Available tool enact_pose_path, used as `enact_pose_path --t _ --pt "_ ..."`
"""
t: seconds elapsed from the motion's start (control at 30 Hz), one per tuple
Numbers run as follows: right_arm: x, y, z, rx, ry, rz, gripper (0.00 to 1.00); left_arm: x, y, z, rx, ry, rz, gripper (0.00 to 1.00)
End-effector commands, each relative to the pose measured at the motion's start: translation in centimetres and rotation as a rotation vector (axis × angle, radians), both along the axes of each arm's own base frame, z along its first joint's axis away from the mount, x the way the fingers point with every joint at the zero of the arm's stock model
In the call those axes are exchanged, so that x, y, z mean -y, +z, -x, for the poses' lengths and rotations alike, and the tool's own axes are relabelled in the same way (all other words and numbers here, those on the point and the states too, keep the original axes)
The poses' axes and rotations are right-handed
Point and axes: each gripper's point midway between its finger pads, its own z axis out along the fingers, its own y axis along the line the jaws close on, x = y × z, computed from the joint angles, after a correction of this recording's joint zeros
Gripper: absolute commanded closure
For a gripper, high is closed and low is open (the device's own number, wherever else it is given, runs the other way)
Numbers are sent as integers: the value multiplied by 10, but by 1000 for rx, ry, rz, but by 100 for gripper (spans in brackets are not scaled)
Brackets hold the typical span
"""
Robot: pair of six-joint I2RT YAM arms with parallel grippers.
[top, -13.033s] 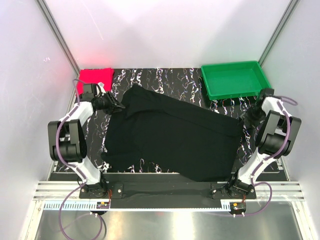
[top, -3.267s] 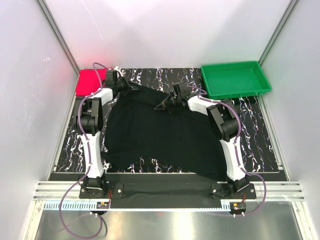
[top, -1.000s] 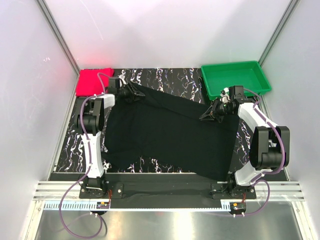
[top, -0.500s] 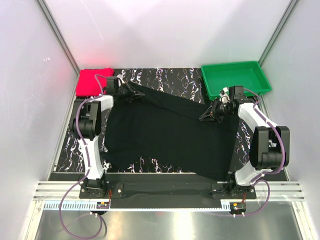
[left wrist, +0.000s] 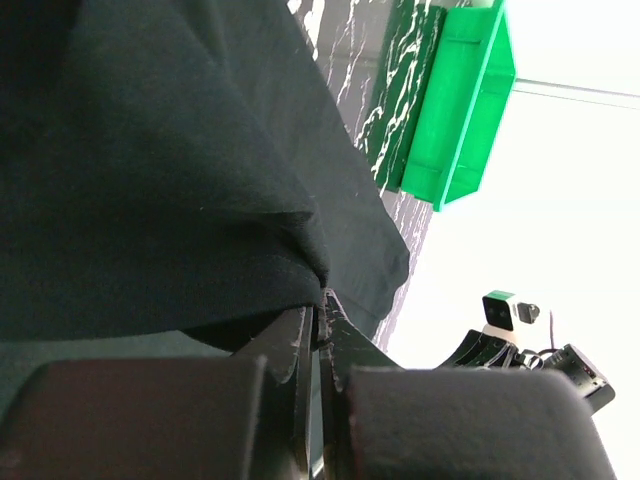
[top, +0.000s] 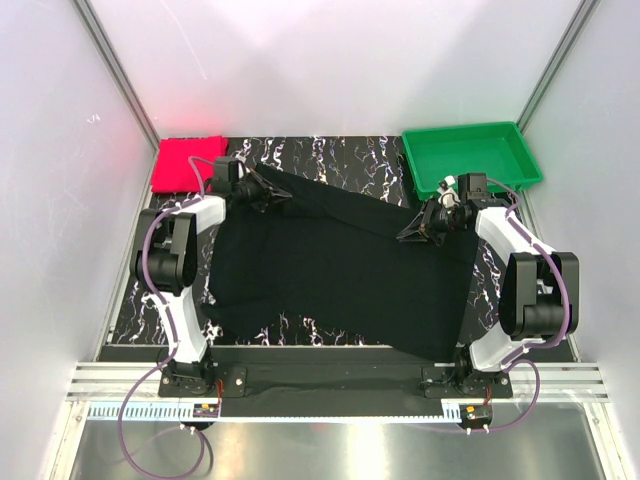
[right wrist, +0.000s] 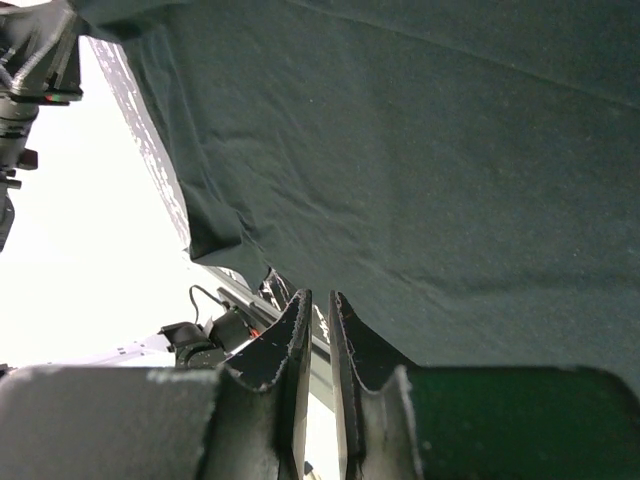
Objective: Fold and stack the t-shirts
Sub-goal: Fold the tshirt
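The black t-shirt (top: 340,275) lies spread over the middle of the table. Its far edge is held by my left gripper only. My left gripper (top: 268,190) is shut on a fold at the shirt's far left corner; the left wrist view shows that gripper (left wrist: 320,305) pinching the black t-shirt (left wrist: 150,180). My right gripper (top: 408,234) is empty, above the shirt's far right part. In the right wrist view that gripper (right wrist: 317,298) has its jaws nearly together, and the black t-shirt (right wrist: 420,150) lies beneath. The pinkish-red t-shirt (top: 186,164) lies folded at the far left corner.
A green plastic tray (top: 463,129) stands at the far right corner, just behind my right arm; it also shows in the left wrist view (left wrist: 455,110). White enclosure walls close off the left, right and back. A metal rail runs along the near edge.
Over the earlier frames my right gripper moved from the right side to the middle, then partway back. In the last second my right gripper stays nearly still; my left gripper moves, and the left arm's elbow shifts left.
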Motion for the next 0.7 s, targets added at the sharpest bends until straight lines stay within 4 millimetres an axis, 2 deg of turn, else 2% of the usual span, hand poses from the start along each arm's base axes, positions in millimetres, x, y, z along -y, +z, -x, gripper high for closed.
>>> enact_pose_path --t 0.0,0.13,0.23,0.27,0.3,0.33,0.37,0.4,0.43,0.47,0.5,0.57,0.6,0.63,0.67 --pt "-6 5 -2 15 16 -48 81 5 27 5 31 20 19 97" --pt "-7 0 -5 -10 1 -62 81 7 21 18 -16 29 4 94" --pt "-9 0 -16 -22 -22 -92 80 3 23 34 -21 34 -35 90" --pt "-12 1 -22 -11 -24 -101 80 -2 17 42 -32 26 -85 83" --pt "-15 3 -29 -6 -31 -109 80 -5 27 47 -3 19 -115 82" --pt "-22 1 -38 -12 -47 -129 80 -13 20 60 -51 13 -165 80" --pt "-27 0 -43 -18 -52 -140 79 -24 18 63 -19 2 -252 77" --pt "-43 3 -46 -12 -30 -153 78 -30 19 67 -7 -5 -294 65" --pt "-54 -1 -55 -24 -39 -171 77 -40 24 78 -13 -7 -335 59" --pt "-64 -2 -58 -26 -33 -179 76 -54 22 79 13 -4 -429 55" --pt "-86 3 -58 -16 4 -187 75 -64 23 82 19 6 -471 44" --pt "-110 1 -67 -18 -5 -208 73 -84 26 86 59 23 -545 38" --pt "-120 3 -71 -10 -6 -220 73 -89 26 86 66 20 -557 37" --pt "-140 2 -70 -28 -5 -249 72 -92 24 85 70 13 -563 37" --pt "-148 5 -79 0 -22 -258 69 -99 18 84 62 -1 -565 37"
